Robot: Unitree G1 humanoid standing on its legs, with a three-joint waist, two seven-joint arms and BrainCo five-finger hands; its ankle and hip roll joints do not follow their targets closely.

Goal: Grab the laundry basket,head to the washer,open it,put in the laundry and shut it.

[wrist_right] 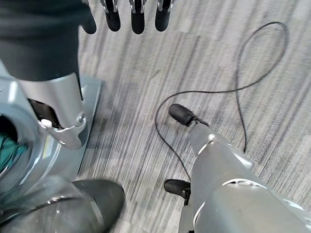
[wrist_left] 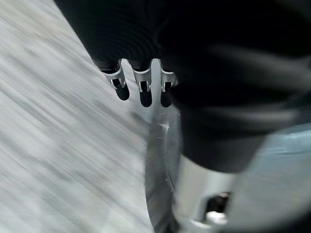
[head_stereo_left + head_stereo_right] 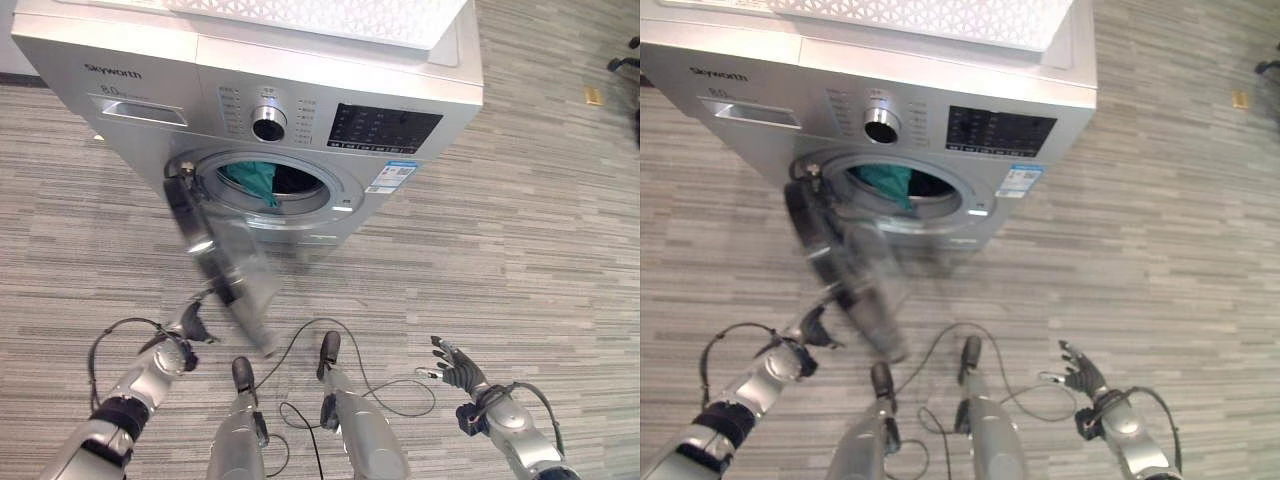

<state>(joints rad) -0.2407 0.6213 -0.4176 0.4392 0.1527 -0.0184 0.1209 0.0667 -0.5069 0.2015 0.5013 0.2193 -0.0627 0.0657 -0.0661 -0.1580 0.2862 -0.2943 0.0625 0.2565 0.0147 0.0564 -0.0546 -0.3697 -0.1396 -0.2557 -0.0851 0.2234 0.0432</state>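
The silver front-loading washer [image 3: 140,70] stands ahead with its round door [image 3: 225,265] swung open to the left; the door looks smeared. Teal laundry [image 3: 250,180] lies in the drum and hangs at the mouth. A white perforated laundry basket [image 3: 330,15] rests on top of the washer. My left hand [image 3: 187,327] is low on the left, right at the door's lower outer edge, fingers [image 2: 141,90] straight and holding nothing. My right hand [image 3: 455,368] hangs open at the lower right, well away from the washer, fingers [image 1: 137,14] spread over the floor.
Grey striped carpet [image 3: 540,230] stretches around the washer, with free room to its right. A small yellow tag [image 3: 594,96] lies on the floor far right, beside a dark chair base [image 3: 625,62].
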